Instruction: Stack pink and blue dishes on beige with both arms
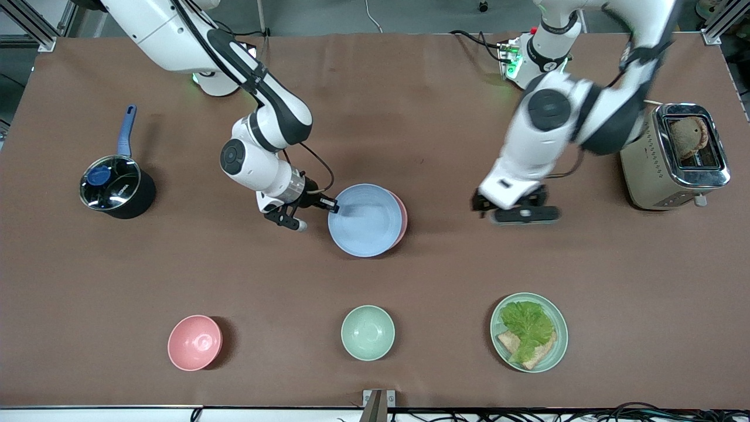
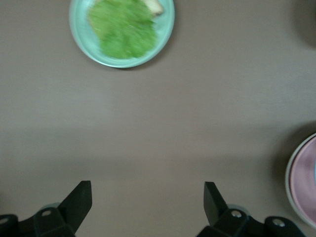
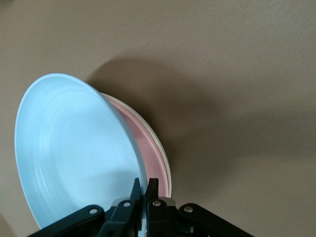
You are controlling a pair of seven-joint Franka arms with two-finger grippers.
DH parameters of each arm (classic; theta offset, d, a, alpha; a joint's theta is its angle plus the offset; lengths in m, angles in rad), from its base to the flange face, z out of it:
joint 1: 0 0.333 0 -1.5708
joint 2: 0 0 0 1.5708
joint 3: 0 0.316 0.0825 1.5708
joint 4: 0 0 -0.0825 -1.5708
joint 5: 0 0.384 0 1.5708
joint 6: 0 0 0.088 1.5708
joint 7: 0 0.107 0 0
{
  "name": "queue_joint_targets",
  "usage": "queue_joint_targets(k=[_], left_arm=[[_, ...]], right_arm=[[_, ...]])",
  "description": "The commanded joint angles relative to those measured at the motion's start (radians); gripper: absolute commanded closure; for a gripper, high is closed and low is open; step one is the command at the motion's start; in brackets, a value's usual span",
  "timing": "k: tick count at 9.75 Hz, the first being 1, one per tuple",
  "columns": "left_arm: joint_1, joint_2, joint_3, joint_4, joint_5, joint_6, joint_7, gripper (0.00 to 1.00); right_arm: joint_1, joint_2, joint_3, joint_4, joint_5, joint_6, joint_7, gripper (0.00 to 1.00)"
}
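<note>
My right gripper (image 1: 331, 204) is shut on the rim of the light blue plate (image 1: 364, 220) at its edge toward the right arm's end of the table. In the right wrist view the blue plate (image 3: 74, 153) tilts up over the pale pink plate (image 3: 148, 148), with my right gripper (image 3: 144, 185) pinching its rim. The pink plate (image 1: 402, 217) lies on the beige plate (image 3: 166, 165), of which only a thin rim shows. My left gripper (image 1: 523, 214) hangs open over bare table beside the stack, toward the left arm's end. Nothing is between its fingertips (image 2: 148, 197).
A toaster (image 1: 679, 158) holding bread stands at the left arm's end. At the right arm's end is a saucepan (image 1: 114, 187) with a blue handle. Near the front camera sit a pink bowl (image 1: 194, 343), a mint-green bowl (image 1: 367, 332) and a mint-green plate (image 1: 559, 319) with lettuce and toast.
</note>
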Motion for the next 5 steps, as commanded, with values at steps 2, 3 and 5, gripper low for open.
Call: queue_joint_targets(k=[2,3,5], left_arm=[[-0.007,-0.138,0.172,0.12,-0.111,-0.306,0.26,0.0],[-0.006,-0.161,0.209,0.175,-0.109,-0.409,0.28,0.0],[0.013,-0.254,0.261,0.179,-0.112,-0.477,0.399,0.0]], right_arm=[[0.012,-0.016,0.004,-0.017,0.014,-0.001,0.024,0.9],[0.007,-0.016,0.004,-0.02,0.006,-0.004,0.019,0.61],[0.003,-0.022,0.004,-0.036,0.005,-0.006,0.019,0.0]])
